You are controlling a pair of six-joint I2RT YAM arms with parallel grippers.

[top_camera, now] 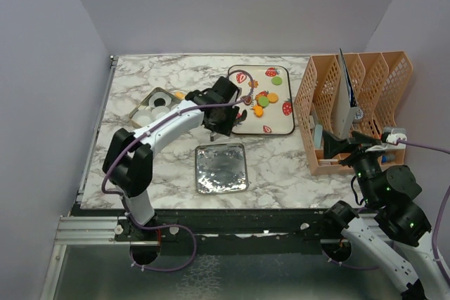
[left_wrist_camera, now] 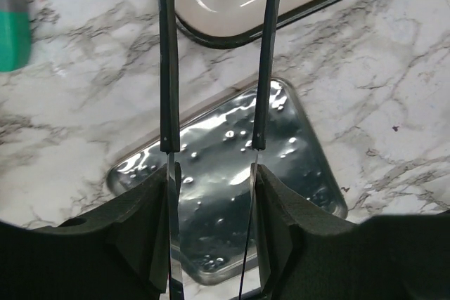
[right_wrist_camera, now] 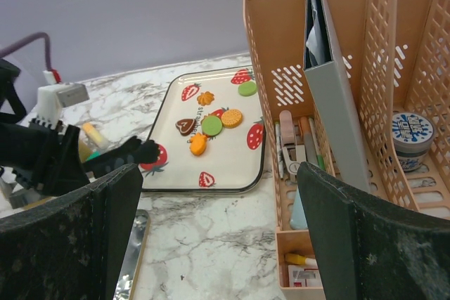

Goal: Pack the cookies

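Note:
Several cookies (top_camera: 259,102) lie on the white strawberry tray (top_camera: 281,126). The right wrist view shows a brown heart (right_wrist_camera: 185,126), a green round (right_wrist_camera: 211,125), an orange round (right_wrist_camera: 232,118), an orange piece (right_wrist_camera: 199,144), an orange flower (right_wrist_camera: 205,98) and a green round (right_wrist_camera: 247,88). My left gripper (top_camera: 226,121) hovers at the tray's left edge, its thin blade fingers (left_wrist_camera: 166,68) apart and empty. Its black fingertip (right_wrist_camera: 133,154) lies over a strawberry print. My right gripper (top_camera: 343,147) is open and empty, held high by the organizer.
A shiny silver tin (top_camera: 221,167) lies on the marble in front of the tray, under my left gripper (left_wrist_camera: 218,5). A second tin with white paper cups (top_camera: 149,114) sits at the left. An orange mesh organizer (top_camera: 351,114) stands at the right. A green block (left_wrist_camera: 14,29) lies near the tins.

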